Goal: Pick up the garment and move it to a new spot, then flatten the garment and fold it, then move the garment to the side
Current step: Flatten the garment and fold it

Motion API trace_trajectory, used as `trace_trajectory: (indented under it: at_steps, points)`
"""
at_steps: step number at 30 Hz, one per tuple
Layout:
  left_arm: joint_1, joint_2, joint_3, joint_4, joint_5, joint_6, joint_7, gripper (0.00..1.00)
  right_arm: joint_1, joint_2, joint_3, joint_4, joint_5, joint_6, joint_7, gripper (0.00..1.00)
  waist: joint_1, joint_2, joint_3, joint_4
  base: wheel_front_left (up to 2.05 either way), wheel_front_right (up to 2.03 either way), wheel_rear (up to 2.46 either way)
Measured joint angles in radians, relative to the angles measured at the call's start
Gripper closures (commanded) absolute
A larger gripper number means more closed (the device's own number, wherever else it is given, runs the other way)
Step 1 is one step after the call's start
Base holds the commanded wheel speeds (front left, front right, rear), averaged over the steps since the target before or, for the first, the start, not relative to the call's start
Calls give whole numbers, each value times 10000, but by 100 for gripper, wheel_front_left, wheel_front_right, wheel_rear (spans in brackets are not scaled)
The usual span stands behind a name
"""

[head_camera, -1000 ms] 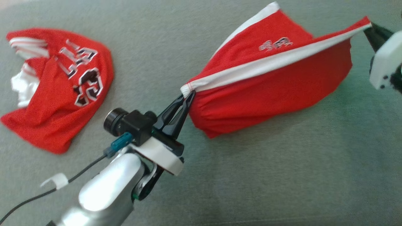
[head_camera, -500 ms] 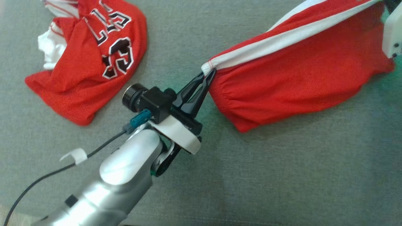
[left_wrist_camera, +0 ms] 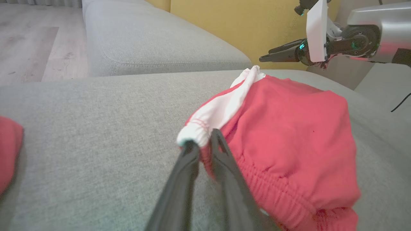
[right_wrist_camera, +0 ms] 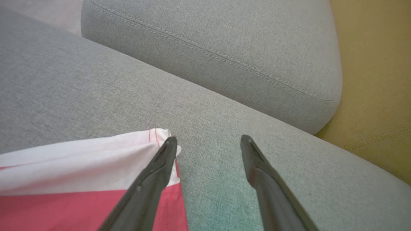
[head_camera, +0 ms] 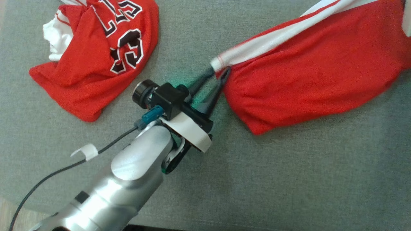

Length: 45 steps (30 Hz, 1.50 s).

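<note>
The garment [head_camera: 96, 54], a crumpled red jersey with black white-outlined lettering and white sleeves, lies at the upper left of the grey cushion [head_camera: 257, 179]. A sliver of the garment [left_wrist_camera: 8, 154] also shows in the left wrist view. My left gripper [head_camera: 218, 72] is well to its right, jaws slightly parted at the white waistband corner of a separate plain red white-edged cloth [head_camera: 314, 80]. In the left wrist view the left gripper [left_wrist_camera: 203, 139] has that cloth [left_wrist_camera: 289, 134] between its tips. My right gripper [right_wrist_camera: 208, 138] stands wide open beside the cloth's [right_wrist_camera: 80, 166] other white corner.
A second grey cushion [right_wrist_camera: 224, 45] lies beyond the one I work on, with a yellow backrest [right_wrist_camera: 375, 80] behind. Wooden floor [left_wrist_camera: 29, 38] shows at the far side. A black cable [head_camera: 48, 179] trails from my left arm. The right gripper [left_wrist_camera: 266, 55] hangs above the cloth's far end.
The head camera has shifted, so the whole picture moved. The left fingers have parted from a tight pinch on the cloth corner. The right gripper has opened and let go of its corner.
</note>
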Motion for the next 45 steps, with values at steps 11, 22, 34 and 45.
trace_trajectory:
  at_steps: [11, 22, 34, 45]
  points:
    - [291, 642, 1390, -807, 403, 1147, -263, 0, 42, 1089, -1434, 635, 869, -2, -3250, 0, -1, 0, -1182, -480, 0, 0, 0]
    - [2816, 1457, 3720, -2777, 1607, 2196, -307, 0, 3277, 2514, -2222, -1697, 1964, -2, -5336, 0, -4, 1, -2637, -1357, 0, 0, 0]
    - [5713, 848, 5164, -2690, 1987, 2169, -307, 0, 8821, 4592, -4320, -4986, 146, -2, -5394, 0, -3, 1, -3529, -1929, 0, 0, 0]
    - [6034, 96, 5810, -2406, 2911, 1170, -305, 0, 9040, 4757, -5081, -5637, -761, -2, -4968, 0, 0, 1, -2994, -1613, 0, 0, 0]
